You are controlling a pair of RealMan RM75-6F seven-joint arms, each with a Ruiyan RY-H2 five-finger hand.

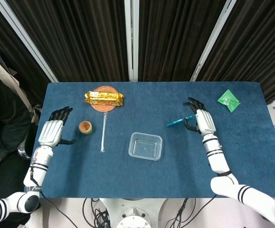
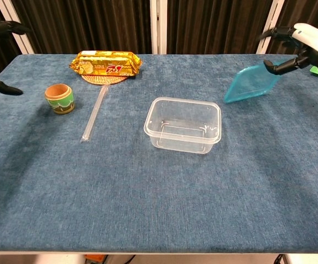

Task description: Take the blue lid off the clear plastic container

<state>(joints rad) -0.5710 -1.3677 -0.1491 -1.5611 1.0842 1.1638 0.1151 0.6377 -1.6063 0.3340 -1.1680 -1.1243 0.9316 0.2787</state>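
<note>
Lid removal is done: right hand (image 2: 304,47) grasps the blue lid (image 2: 251,83), tilted above the table, well apart from the clear plastic container (image 2: 184,125) (open-topped). Left hand (image 1: 52,132) released, empty. Next: set lid down.

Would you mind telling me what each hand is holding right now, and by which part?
The right hand holds the blue lid by its far upper edge. The left hand holds nothing.

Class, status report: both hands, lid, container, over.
Right hand holds translucent blue plastic lid, off clear rectangular plastic container. Left hand open, apart. Nothing in the way.
</note>
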